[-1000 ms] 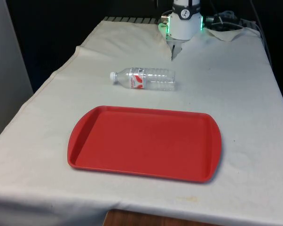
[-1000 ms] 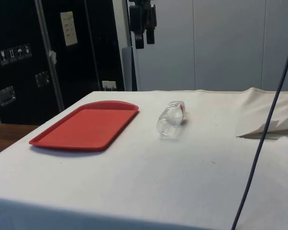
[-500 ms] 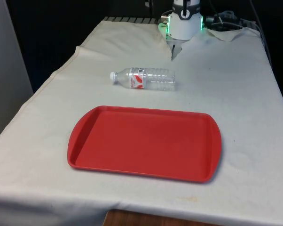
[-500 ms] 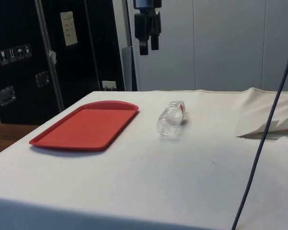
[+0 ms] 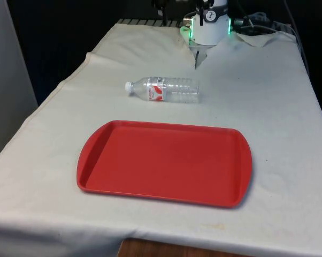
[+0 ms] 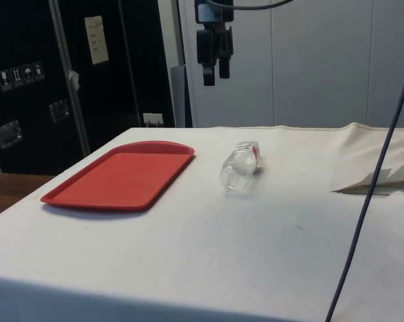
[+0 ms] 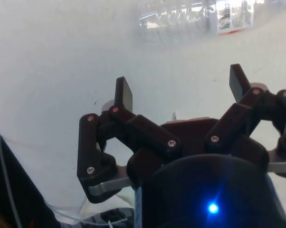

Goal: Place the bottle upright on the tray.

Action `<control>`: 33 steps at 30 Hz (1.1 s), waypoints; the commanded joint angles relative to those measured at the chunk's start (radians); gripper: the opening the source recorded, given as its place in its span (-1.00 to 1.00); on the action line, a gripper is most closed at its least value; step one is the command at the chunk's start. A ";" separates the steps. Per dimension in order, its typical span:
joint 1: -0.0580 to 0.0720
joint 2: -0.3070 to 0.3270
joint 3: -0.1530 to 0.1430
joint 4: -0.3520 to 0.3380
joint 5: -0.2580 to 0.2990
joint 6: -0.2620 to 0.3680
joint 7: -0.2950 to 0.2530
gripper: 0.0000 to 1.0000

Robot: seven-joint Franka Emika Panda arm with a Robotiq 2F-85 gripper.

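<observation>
A clear plastic bottle with a white cap and a red label lies on its side on the white cloth, cap towards the front view's left. Between it and the near table edge sits the red tray, bare. In the side view the bottle lies just beyond the tray, and my gripper hangs high above the table, over the gap between them. The wrist view has my gripper open, fingers wide apart with nothing between them, and the bottle on the cloth beyond the fingertips.
A dark cable hangs across the side view in front of the table. A raised fold in the cloth lies past the bottle towards the robot's base. Open cloth surrounds the tray on all sides.
In the side view my gripper has come down and shifted towards the bottle over the last second. Bottle and tray have not moved.
</observation>
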 commanded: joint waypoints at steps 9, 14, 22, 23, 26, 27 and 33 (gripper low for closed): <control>-0.003 0.010 -0.031 -0.037 -0.003 0.055 -0.017 1.00; -0.003 0.018 -0.042 -0.051 -0.005 0.074 -0.019 1.00; -0.005 0.032 -0.042 -0.058 -0.031 0.090 -0.003 1.00; -0.005 0.033 -0.042 -0.058 -0.035 0.090 0.000 1.00; -0.005 0.038 -0.042 -0.062 -0.055 0.094 0.013 1.00; -0.001 0.036 -0.044 -0.057 -0.036 0.078 -0.001 1.00; -0.005 0.040 -0.044 -0.077 -0.074 0.105 0.026 1.00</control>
